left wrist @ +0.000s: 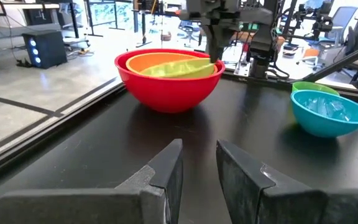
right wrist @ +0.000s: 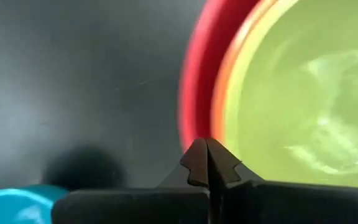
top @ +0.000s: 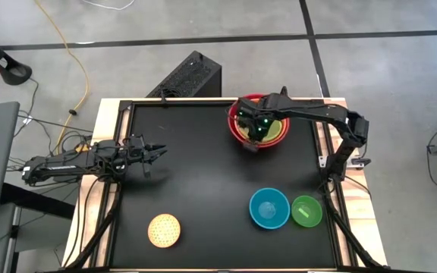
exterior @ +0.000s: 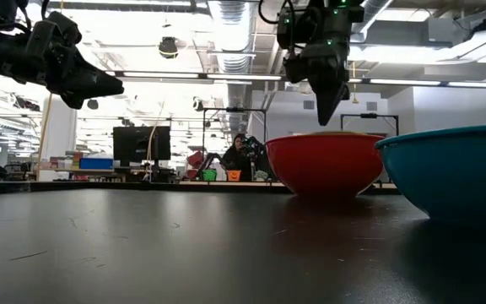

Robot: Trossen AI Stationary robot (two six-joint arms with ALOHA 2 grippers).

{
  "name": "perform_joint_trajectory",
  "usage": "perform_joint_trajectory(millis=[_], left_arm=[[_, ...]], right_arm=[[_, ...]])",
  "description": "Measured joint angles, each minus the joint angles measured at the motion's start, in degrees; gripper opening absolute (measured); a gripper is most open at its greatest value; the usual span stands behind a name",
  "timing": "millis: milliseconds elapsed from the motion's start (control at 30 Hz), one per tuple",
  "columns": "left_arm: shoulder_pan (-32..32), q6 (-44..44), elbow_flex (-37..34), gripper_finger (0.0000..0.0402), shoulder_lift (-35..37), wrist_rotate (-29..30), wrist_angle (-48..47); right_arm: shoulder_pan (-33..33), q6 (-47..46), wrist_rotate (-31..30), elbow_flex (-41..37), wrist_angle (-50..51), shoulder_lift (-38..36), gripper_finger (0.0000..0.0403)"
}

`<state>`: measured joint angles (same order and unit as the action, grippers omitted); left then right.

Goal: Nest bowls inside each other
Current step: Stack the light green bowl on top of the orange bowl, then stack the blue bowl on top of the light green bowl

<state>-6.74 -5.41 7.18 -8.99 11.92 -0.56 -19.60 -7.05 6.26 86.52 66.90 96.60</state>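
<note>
The red bowl (top: 258, 129) stands at the table's far right with the orange bowl (left wrist: 160, 61) inside it. The lime green bowl (left wrist: 182, 68) lies tilted in the orange one. My right gripper (exterior: 322, 118) points down, shut, at the stack's near rim. The blue bowl (top: 268, 208) and the small green bowl (top: 306, 211) stand side by side at the near right. A small pale bowl (top: 164, 230) stands at the near left. My left gripper (top: 156, 152) waits open and level near the table's left edge. My right gripper's shut fingertips (right wrist: 207, 149) come from above to the near rim of the red and orange bowls (right wrist: 197, 93). In the low view they seem to stand just over the rim; I cannot tell whether they touch it.
The black tabletop (top: 196, 174) is bare between the bowls. A black box (top: 188, 76) stands on the floor beyond the table's far edge. A person sits in the room far behind the table (exterior: 241, 152).
</note>
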Motion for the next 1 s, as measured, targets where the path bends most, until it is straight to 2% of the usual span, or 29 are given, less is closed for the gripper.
perform_joint_trajectory(millis=[167,300,600,767,1000], left_arm=[[0.0,0.0,0.0,0.0087,0.0,0.0,0.0],[0.0,-0.1,0.0,0.0087,0.0,0.0,0.0],[0.0,0.0,0.0,0.0087,0.0,0.0,0.0],[0.0,0.2,0.0,0.0087,0.0,0.1,0.0],[0.0,0.2,0.0,0.0087,0.0,0.1,0.0]], right_arm=[[1.8,-0.5,-1.7,0.0,0.6,-0.8,0.0002],[5.0,-5.0,-1.6,0.0,0.6,-2.1,0.0002],[20.8,-25.6,-1.7,0.1,3.2,-1.7,0.0013],[31.3,-35.4,-2.1,0.1,0.1,-1.6,0.0028],[42.4,-52.6,-11.7,0.1,-2.0,-0.8,0.0065]])
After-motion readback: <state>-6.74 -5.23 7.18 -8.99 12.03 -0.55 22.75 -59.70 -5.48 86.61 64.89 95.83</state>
